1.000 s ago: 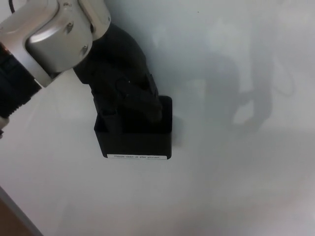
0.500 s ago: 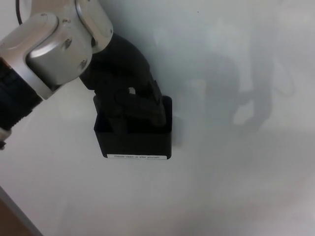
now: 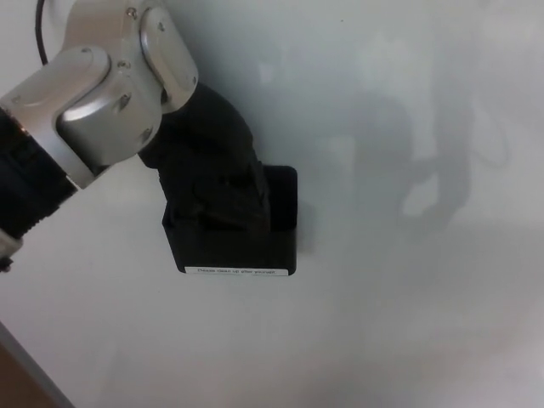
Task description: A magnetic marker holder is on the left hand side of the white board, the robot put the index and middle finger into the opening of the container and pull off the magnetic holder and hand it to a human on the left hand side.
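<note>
Only one black, box-shaped magnetic marker holder (image 3: 234,242) shows, stuck flat against the white board (image 3: 408,323) a little toward nine o'clock from the picture's centre. One narrow white label strip (image 3: 236,271) with small dark print, too fine to read, runs along the holder's edge at six o'clock. The holder's open mouth faces up, toward the camera.

One left robot hand (image 3: 217,183) reaches in from ten o'clock. Its glossy black body lies over the holder's mouth, and its fingers (image 3: 242,204) dip down into the opening, pressed against the holder's inner wall. Black on black, the separate fingers are hard to count, but they sit spread rather than closed in on the holder; the holder lies flush on the board.

Behind the hand, one silver-grey wrist joint (image 3: 110,93) with rounded metal housings fills the ten-to-eleven o'clock corner, and a black ribbed sleeve (image 3: 25,183) runs off at nine o'clock. One thin dark cable (image 3: 40,34) curves at the eleven o'clock edge.

Soft grey shadows (image 3: 425,161) fall across the board toward two o'clock. A brownish sliver (image 3: 17,382) shows at seven o'clock.
</note>
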Available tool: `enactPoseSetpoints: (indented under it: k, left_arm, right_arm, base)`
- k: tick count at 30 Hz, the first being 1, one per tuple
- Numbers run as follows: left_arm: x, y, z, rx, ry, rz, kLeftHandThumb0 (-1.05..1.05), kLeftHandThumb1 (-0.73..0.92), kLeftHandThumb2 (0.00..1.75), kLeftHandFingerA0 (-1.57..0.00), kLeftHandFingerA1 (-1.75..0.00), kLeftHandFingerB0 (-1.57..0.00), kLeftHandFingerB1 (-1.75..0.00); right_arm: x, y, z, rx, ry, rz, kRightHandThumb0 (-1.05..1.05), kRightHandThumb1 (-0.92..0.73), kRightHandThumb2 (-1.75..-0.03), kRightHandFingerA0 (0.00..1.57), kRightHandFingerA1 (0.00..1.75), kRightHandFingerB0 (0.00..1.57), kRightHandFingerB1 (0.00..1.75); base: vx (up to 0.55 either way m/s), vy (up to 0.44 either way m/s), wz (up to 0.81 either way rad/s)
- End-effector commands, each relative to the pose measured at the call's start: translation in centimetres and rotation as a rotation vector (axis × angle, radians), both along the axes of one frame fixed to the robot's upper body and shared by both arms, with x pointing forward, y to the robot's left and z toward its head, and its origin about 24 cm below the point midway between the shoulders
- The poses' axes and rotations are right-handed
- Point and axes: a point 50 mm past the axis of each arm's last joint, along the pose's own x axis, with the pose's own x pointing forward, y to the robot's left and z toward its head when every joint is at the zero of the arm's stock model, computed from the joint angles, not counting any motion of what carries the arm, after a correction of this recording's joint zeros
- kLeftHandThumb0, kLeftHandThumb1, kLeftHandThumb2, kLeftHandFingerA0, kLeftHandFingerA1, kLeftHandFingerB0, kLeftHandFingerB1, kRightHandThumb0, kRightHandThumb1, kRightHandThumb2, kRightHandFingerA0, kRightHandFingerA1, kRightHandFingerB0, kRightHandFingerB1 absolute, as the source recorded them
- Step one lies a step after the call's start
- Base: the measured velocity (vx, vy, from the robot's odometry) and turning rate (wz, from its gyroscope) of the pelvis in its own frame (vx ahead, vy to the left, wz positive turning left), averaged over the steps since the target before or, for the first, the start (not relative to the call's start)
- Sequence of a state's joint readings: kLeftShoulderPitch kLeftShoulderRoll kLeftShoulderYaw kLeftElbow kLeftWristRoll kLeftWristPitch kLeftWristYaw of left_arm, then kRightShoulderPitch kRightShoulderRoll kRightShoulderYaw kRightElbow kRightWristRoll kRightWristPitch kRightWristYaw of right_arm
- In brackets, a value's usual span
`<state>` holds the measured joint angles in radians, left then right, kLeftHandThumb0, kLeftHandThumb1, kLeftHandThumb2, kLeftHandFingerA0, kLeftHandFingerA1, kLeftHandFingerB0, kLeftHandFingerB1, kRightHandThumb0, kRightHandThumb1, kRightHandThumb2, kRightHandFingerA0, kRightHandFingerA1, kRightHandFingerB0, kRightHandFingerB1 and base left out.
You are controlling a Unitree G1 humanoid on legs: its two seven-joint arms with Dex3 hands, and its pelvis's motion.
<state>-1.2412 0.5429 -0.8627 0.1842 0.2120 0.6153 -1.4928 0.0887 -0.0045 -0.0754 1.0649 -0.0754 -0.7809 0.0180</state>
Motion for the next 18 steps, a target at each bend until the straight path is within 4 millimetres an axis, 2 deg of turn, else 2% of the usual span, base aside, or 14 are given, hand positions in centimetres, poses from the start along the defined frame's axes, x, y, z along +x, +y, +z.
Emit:
enactPoseSetpoints:
  k: [1, 3, 4, 5, 6, 9, 10, 13, 14, 16, 17, 18]
  left_arm:
    - [-0.1, 0.1, -1.2, 0.055, 0.025, -0.009, -0.86, 0.7, 1.09, -0.21, -0.51, 0.0, -0.15]
    - [-0.2, 0.0, -1.8, 0.059, 0.034, -0.027, -0.9, 0.73, 1.11, -0.16, -0.5, 0.0, -0.11]
    - [-0.2, 0.0, -2.0, 0.063, 0.045, -0.036, -0.95, 0.76, 1.13, -0.03, -0.23, 0.0, -0.06]
    - [-0.3, 0.0, -2.2, 0.063, 0.058, -0.042, -0.95, 0.76, 1.13, -0.03, -0.23, 0.0, -0.06]
    - [-0.4, 0.0, -2.3, 0.056, 0.068, -0.038, -0.95, 0.77, 1.13, 0.0, -0.12, 0.0, -0.05]
    - [-0.4, -0.1, -2.5, 0.039, 0.082, -0.022, -0.94, 0.75, 1.12, 0.0, -0.12, 0.0, -0.05]
    - [-0.5, -0.2, -2.8, 0.034, 0.071, -0.043, -0.84, 0.69, 1.11, 0.0, -0.19, 0.0, -0.15]
    - [-0.6, -0.3, -3.0, 0.022, 0.065, -0.053, -0.88, 0.72, 1.1, 0.0, -0.16, 0.0, -0.11]
    - [-0.7, -0.5, -3.3, -0.006, 0.039, -0.064, -0.84, 0.69, 1.08, 0.0, -0.18, 0.0, -0.15]
    - [-0.7, -0.6, -3.3, -0.025, 0.011, -0.084, -0.83, 0.69, 1.09, 0.0, -0.2, 0.0, -0.16]
    - [-0.7, -0.6, -3.3, -0.027, 0.012, -0.084, -0.87, 0.68, 0.88, 0.0, -0.18, 0.0, -0.14]
    - [-0.7, -0.6, -3.5, -0.033, 0.005, -0.087, -0.84, 0.85, 0.66, 0.0, -0.23, 0.0, -0.19]
  right_arm:
    - [0.2, -0.5, 0.2, -0.017, -0.007, -0.011, -0.44, -0.58, -0.58, 1.0, 0.54, 0.58, 0.41]
    - [0.3, -0.5, 0.2, -0.018, -0.008, -0.009, -0.43, -0.59, -0.58, 0.99, 0.54, 0.59, 0.42]
    - [0.2, -0.5, 0.2, -0.015, -0.006, -0.009, -0.54, -0.46, -0.85, 0.89, 0.7, 0.52, 0.56]
    - [0.2, -0.5, 0.2, -0.012, -0.004, -0.008, -0.54, -0.46, -0.85, 0.89, 0.7, 0.52, 0.56]
    - [0.2, -0.5, 0.2, -0.017, -0.005, -0.005, -0.45, -0.57, -0.58, 1.0, 0.54, 0.59, 0.41]
    - [0.3, -0.5, 0.2, -0.016, -0.008, -0.005, -0.43, -0.57, -0.58, 1.0, 0.55, 0.59, 0.42]
    - [0.2, -0.4, 0.2, -0.021, -0.006, -0.001, -0.45, -0.58, -0.58, 1.0, 0.55, 0.59, 0.42]
    - [0.1, -0.4, 0.1, -0.021, -0.005, 0.001, -0.44, -0.58, -0.58, 1.0, 0.55, 0.59, 0.42]
    - [0.1, -0.4, 0.2, -0.024, -0.006, 0.005, -0.53, -0.46, -0.86, 0.9, 0.69, 0.52, 0.57]
    - [0.2, -0.4, 0.2, -0.022, -0.007, 0.003, -0.53, -0.46, -0.85, 0.9, 0.69, 0.52, 0.57]
    - [0.1, -0.4, 0.1, -0.018, -0.005, -0.001, -0.52, -0.46, -0.86, 0.9, 0.7, 0.51, 0.56]
    - [0.1, -0.4, 0.1, -0.017, -0.005, -0.001, -0.53, -0.46, -0.85, 0.9, 0.7, 0.52, 0.57]
  base:
    - [0.0, 0.0, 0.0]
    - [0.0, 0.0, 0.0]
    - [0.0, 0.0, 0.0]
    - [0.0, 0.0, 0.0]
    - [0.0, 0.0, 0.0]
    - [0.0, 0.0, 0.0]
    - [0.0, 0.0, 0.0]
    - [0.0, 0.0, 0.0]
    - [0.0, 0.0, 0.0]
    - [0.0, 0.0, 0.0]
    - [0.0, 0.0, 0.0]
    - [0.0, 0.0, 0.0]
